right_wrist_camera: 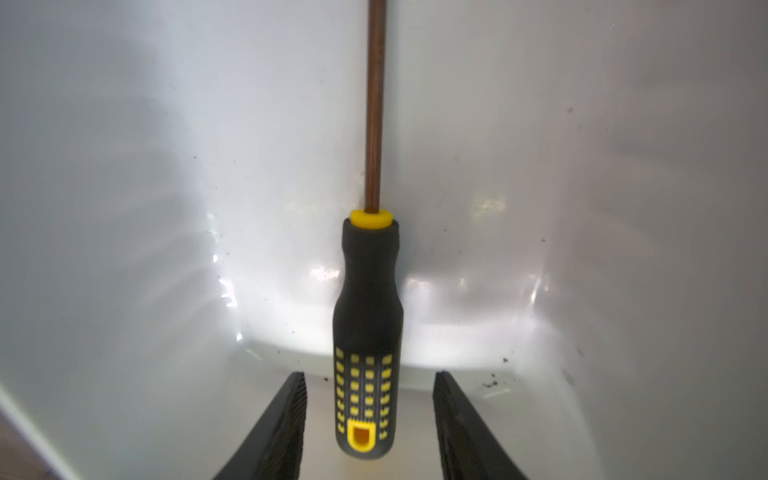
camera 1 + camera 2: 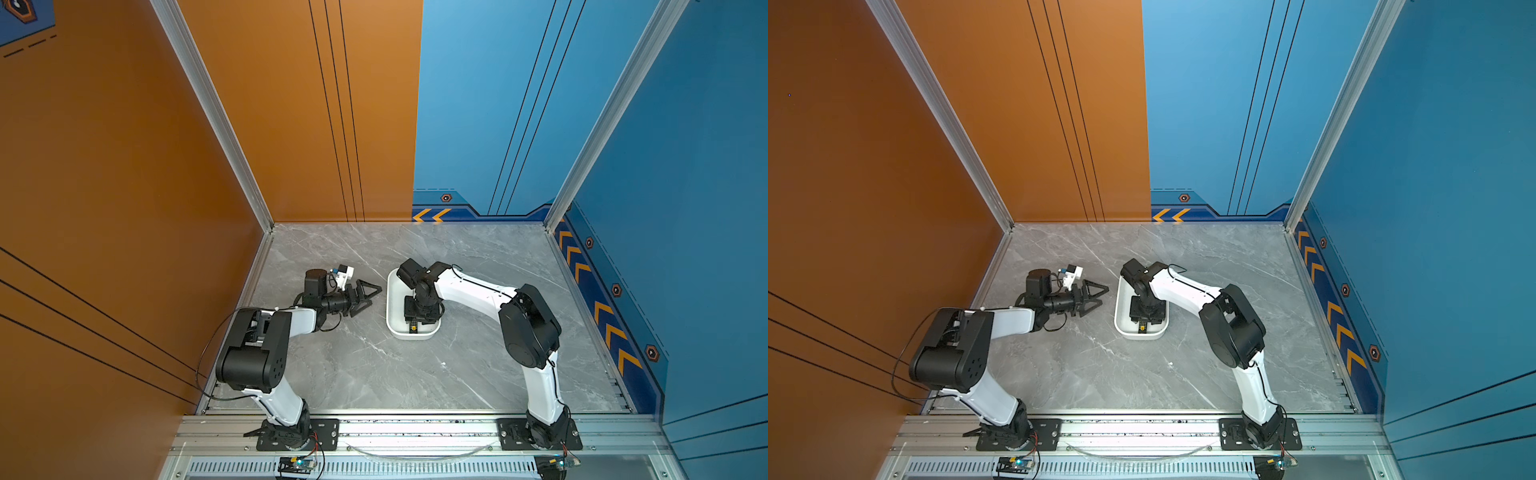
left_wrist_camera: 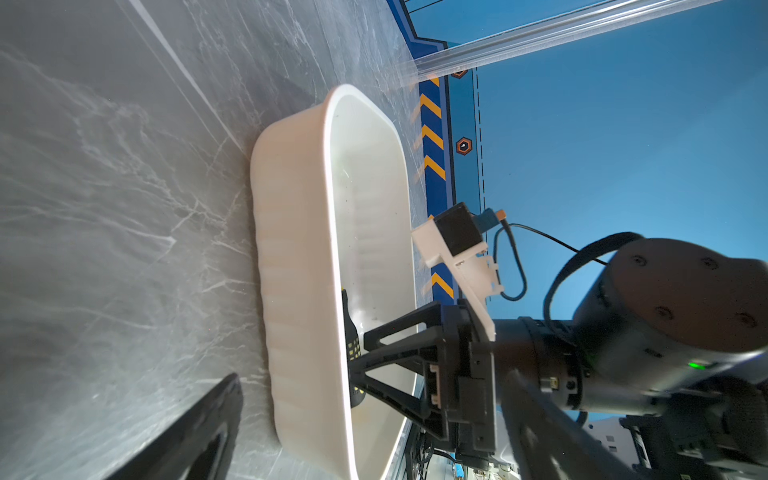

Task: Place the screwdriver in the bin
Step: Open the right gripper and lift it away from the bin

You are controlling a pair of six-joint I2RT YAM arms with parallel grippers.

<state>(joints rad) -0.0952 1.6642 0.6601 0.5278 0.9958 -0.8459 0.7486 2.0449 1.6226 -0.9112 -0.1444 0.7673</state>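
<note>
The screwdriver (image 1: 368, 311), black-handled with yellow dots and a thin shaft, lies flat on the floor of the white bin (image 1: 166, 208). My right gripper (image 1: 370, 376) is open down inside the bin, one finger on each side of the handle's butt end, with a gap to each. In both top views the right wrist hides most of the screwdriver (image 2: 414, 328) (image 2: 1143, 327), and only its handle end shows near the bin's (image 2: 392, 307) (image 2: 1119, 316) front wall. My left gripper (image 2: 374, 297) (image 2: 1104, 296) hangs open and empty just left of the bin, not touching it.
In the left wrist view the bin's ribbed outer wall (image 3: 291, 249) stands close ahead, with my left finger (image 3: 216, 415) beside it. The grey marble table (image 2: 374, 374) is walled in orange on the left and blue on the right, with the back wall half orange, half blue. The arm bases sit on the front rail.
</note>
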